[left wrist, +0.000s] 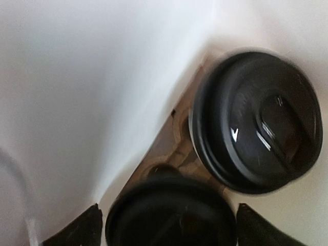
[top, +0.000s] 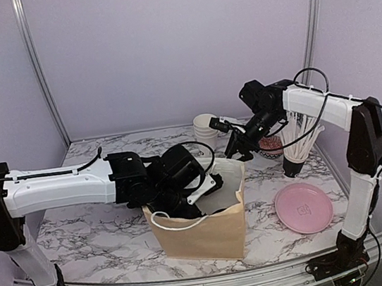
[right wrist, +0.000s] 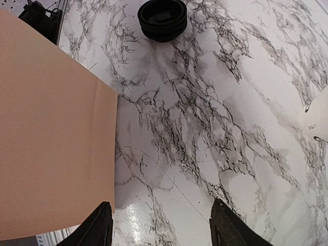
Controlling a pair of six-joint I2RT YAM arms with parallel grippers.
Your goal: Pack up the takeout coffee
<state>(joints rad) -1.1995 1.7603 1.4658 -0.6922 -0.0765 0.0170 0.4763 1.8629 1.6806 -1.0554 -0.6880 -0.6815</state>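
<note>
From above, we see the left arm [top: 62, 186] stretched across the marble table [top: 91, 239], its wrist down in the mouth of a brown paper bag [top: 203, 230]; the bag's contents are hidden from this camera. The right gripper [top: 235, 149] hangs above the table behind the bag, near a stack of lidless white cups [top: 205, 128]; a pink plate [top: 303, 207] lies by the right arm's base; neither arm's finger spread can be read from here.

The left wrist camera supplies what the top view cannot. Inside the white-lined bag the takeout coffee [left wrist: 171, 218] shows its black lid to the lens, with a cardboard carrier [left wrist: 177, 154] visible beneath it; a second lidded cup [left wrist: 256, 123] sits just beside it. The left gripper [left wrist: 169, 230] is spread wide, one of its fingers [left wrist: 77, 230] on each side of the coffee's lid and close against its rim; we cannot tell whether they touch it, and the picture is somewhat blurred.

The right wrist camera looks down on the bag's plain outer wall and bare marble; a stack of loose black lids [right wrist: 162, 19] stands well beyond, which we cannot pick out from above. The right gripper's fingertips [right wrist: 97, 228] stand well apart over the tabletop, holding and touching nothing.
</note>
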